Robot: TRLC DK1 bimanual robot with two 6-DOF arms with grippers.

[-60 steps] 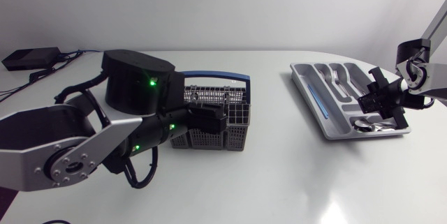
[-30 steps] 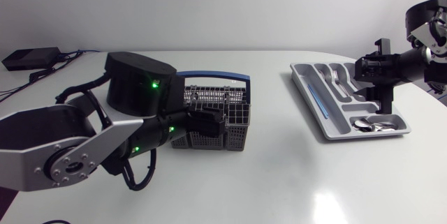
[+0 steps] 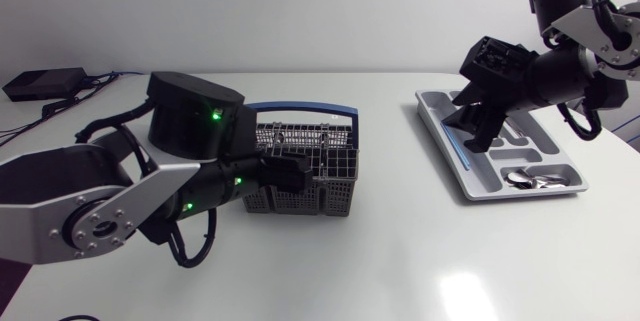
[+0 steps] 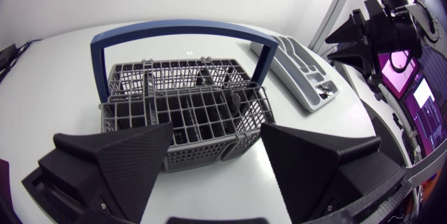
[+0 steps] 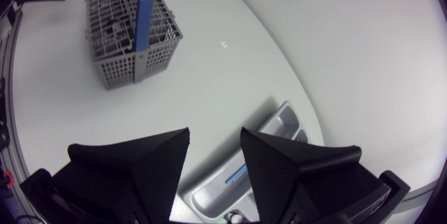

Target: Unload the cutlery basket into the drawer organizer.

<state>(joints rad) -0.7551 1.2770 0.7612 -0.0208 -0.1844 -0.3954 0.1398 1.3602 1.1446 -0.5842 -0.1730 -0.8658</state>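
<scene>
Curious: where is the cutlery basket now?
Head view: the cutlery basket stands left of centre, directly ahead of the left end effector, well apart from the drawer organizer.

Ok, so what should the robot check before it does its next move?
1. Right gripper empty, fingers apart: ok.
2. Left gripper open, with the grey wire cutlery basket with the blue handle just ahead of it: ok.
3. Basket upright on the white table: ok.
4. Cutlery left in the basket: cannot tell, only dark shapes inside.
5. Grey plastic drawer organizer has free slots: ok; shiny spoons lie in one end compartment.
</scene>
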